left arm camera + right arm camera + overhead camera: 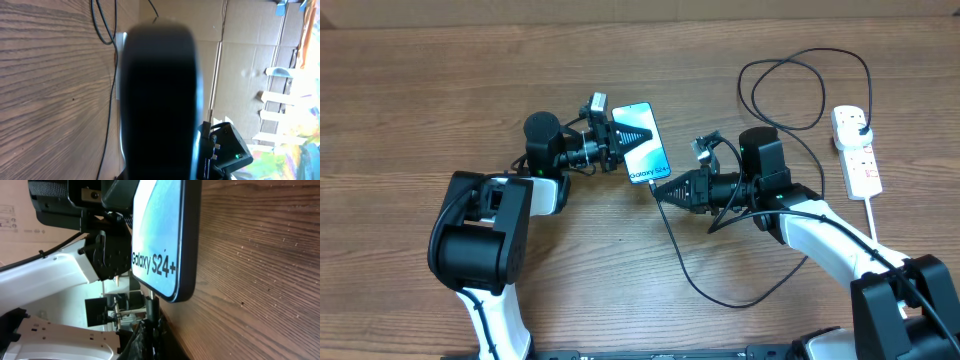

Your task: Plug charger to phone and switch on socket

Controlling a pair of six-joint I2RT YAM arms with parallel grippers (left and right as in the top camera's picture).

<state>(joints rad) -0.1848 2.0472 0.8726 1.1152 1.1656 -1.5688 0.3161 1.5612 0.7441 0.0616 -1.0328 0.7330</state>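
Note:
The phone (642, 142) shows its cyan "Galaxy S24+" screen and is held roughly flat above the table by my left gripper (613, 140), which is shut on its left side. In the left wrist view the phone's dark back (160, 100) fills the middle and hides the fingers. My right gripper (660, 189) is shut on the charger's connector tip (151, 305), which meets the phone's bottom edge (170, 292). The black charger cable (695, 280) loops across the table to its plug (859, 127) in the white socket (860, 160).
The socket's thick white cord (872, 220) runs toward the front right, under my right arm (830, 235). A loop of the charger cable (800, 90) lies at the back right. Cardboard boxes (250, 60) stand beyond the table.

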